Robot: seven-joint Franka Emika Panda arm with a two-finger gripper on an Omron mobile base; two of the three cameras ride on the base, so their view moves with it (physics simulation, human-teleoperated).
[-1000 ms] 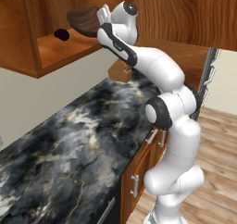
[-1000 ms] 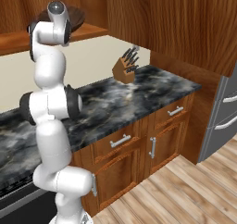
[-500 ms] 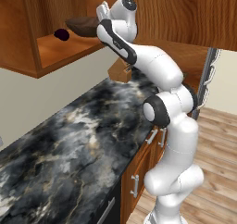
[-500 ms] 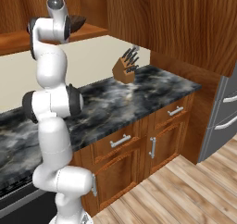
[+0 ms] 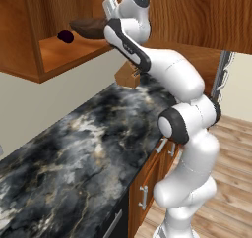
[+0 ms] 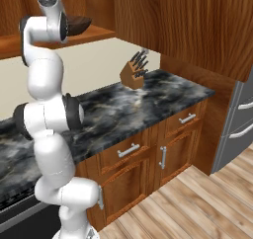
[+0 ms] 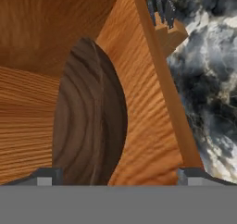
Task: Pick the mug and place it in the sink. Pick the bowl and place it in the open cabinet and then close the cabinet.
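Both pincer (image 7: 115,177) fingers stand spread wide around the bowl (image 7: 88,116) near the cabinet (image 5: 64,55) shelf's edge.

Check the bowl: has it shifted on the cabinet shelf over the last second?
Cannot tell. The bowl sits about as near the small dark purple object as before.

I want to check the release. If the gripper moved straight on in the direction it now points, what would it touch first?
Most likely the bowl: it lies directly ahead between the open jaws, on the cabinet shelf. How near it is I cannot tell.
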